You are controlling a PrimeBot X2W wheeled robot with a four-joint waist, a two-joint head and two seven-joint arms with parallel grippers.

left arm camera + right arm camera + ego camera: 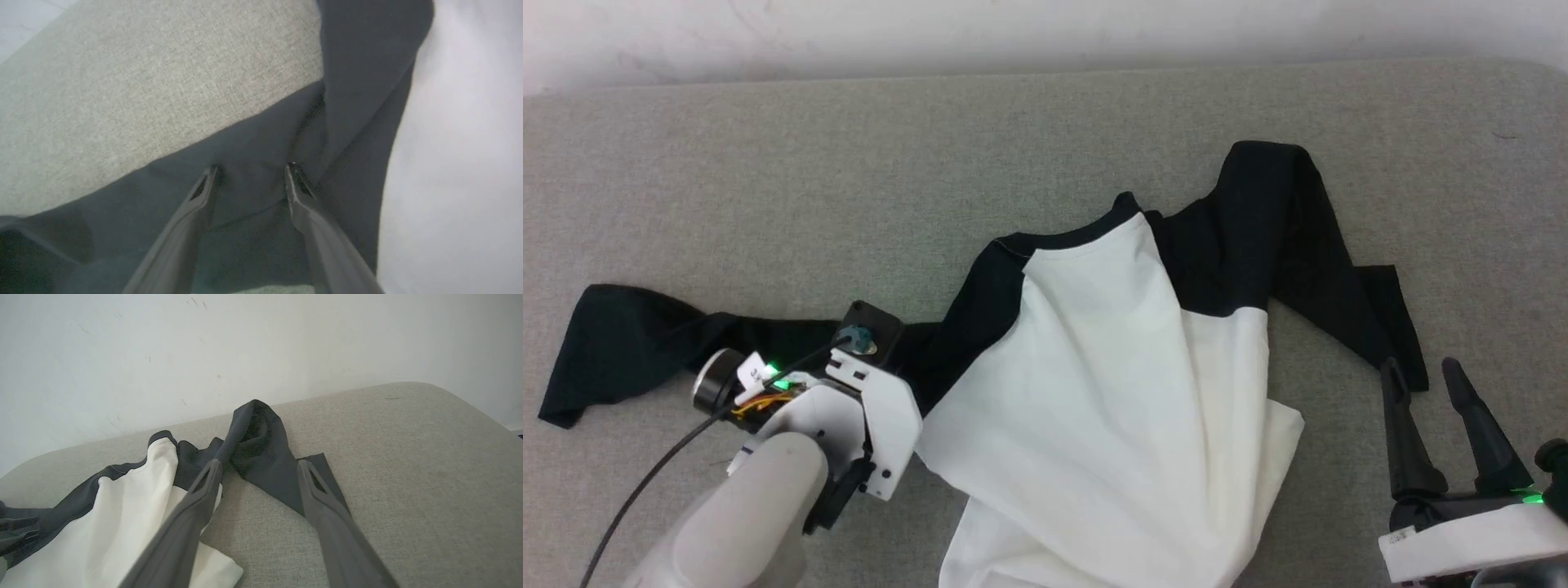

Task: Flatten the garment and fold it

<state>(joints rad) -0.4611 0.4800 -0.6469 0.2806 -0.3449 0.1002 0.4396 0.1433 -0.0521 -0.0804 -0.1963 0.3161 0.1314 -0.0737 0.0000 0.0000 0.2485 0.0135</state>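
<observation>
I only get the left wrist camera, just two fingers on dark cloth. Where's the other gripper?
Observer: The right gripper is open, by the end of the right-side sleeve.
Operator: Is it all flat yet?
Observer: No. The shirt has its white body bunched in long folds.
Operator: What's the dark stuff under me?
Observer: The left-side sleeve, stretched out to the left across the grey surface.
</observation>
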